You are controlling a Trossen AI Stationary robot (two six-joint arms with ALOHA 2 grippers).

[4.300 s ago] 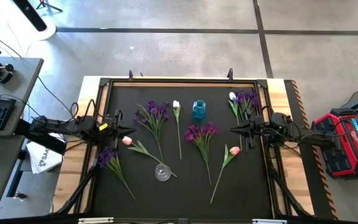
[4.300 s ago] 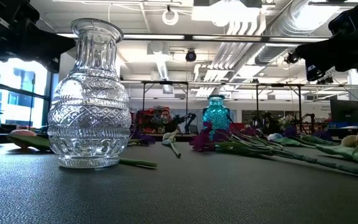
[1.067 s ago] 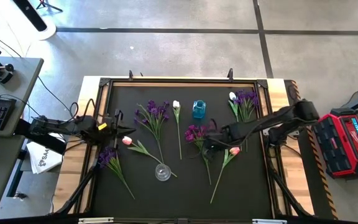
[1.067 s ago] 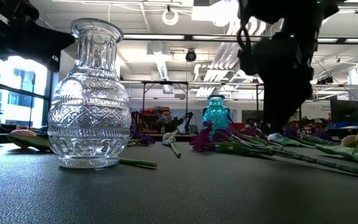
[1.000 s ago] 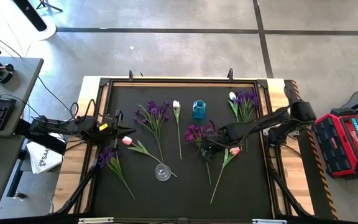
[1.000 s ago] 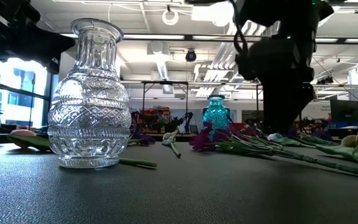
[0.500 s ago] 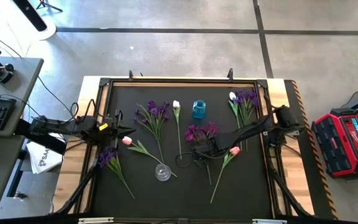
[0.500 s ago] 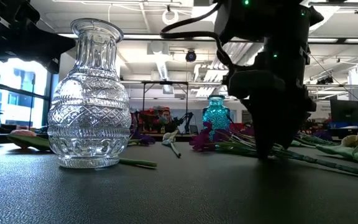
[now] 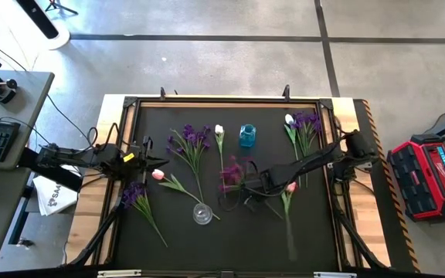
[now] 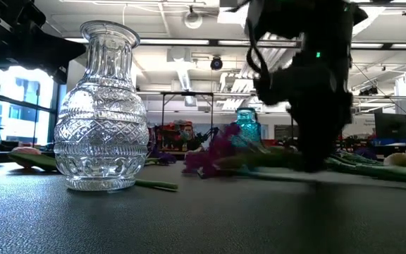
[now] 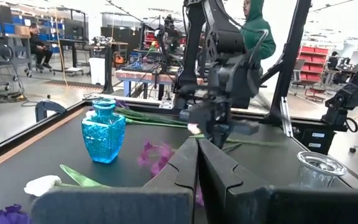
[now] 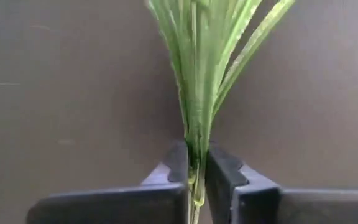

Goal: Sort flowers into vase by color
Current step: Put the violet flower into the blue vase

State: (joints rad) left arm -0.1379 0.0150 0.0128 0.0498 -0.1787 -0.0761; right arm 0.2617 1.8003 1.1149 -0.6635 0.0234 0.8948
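**Right gripper clamps a purple sprig beside the clear vase**

We see the right gripper [image 12: 196, 177] pinched tight on the green stem of a purple sprig [image 9: 233, 173], its two dark fingers [image 12: 224, 169] pressed against the stalk on either side with narrow leaves fanning out beyond them. From above, this gripper [image 9: 247, 188] sits near the middle of the black mat [image 9: 315, 232], just to the right of the clear vase [image 9: 202, 213], with the purple blooms lying up and to the right of that vase.

The blue vase [image 9: 246, 135] stands well beyond the clear vase, toward the far edge. A white tulip [image 9: 219, 131] lies beyond the clear vase, just left of the blue one. A pink tulip [image 9: 290, 187] rests to the right of the clear vase, past the gripper. Another pink tulip [image 9: 157, 175] lies to its left, its stem running toward the vase.

The left gripper [image 9: 154, 161] waits well left of the clear vase, at the mat's left edge, its fingers [image 11: 219, 177] closed together on nothing.
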